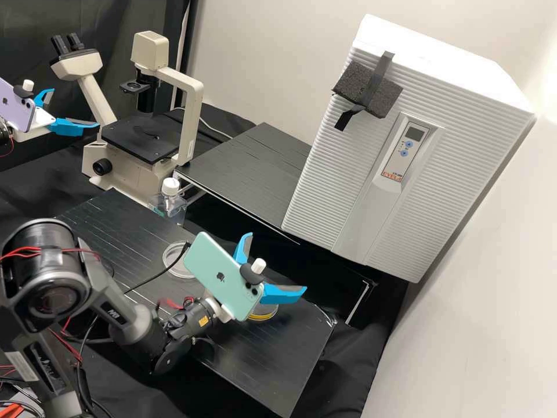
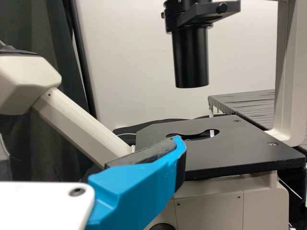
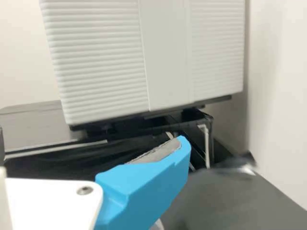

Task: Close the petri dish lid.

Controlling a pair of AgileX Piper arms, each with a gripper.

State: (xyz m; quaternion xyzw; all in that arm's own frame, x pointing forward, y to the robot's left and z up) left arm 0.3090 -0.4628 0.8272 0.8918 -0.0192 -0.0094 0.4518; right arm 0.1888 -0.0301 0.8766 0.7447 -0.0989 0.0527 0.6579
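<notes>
Dish (image 1: 264,313), yellow-edged, partly hidden behind right gripper (image 1: 277,262)

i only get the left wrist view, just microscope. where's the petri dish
Observer: The high view shows a yellow-rimmed dish on the black board, partly hidden behind the right end effector.
Operator: ok, any other round piece on there
Observer: Yes, a clear round piece lies apart from that dish, partly hidden by the green phone. I can't tell whether it's the lid.
</notes>
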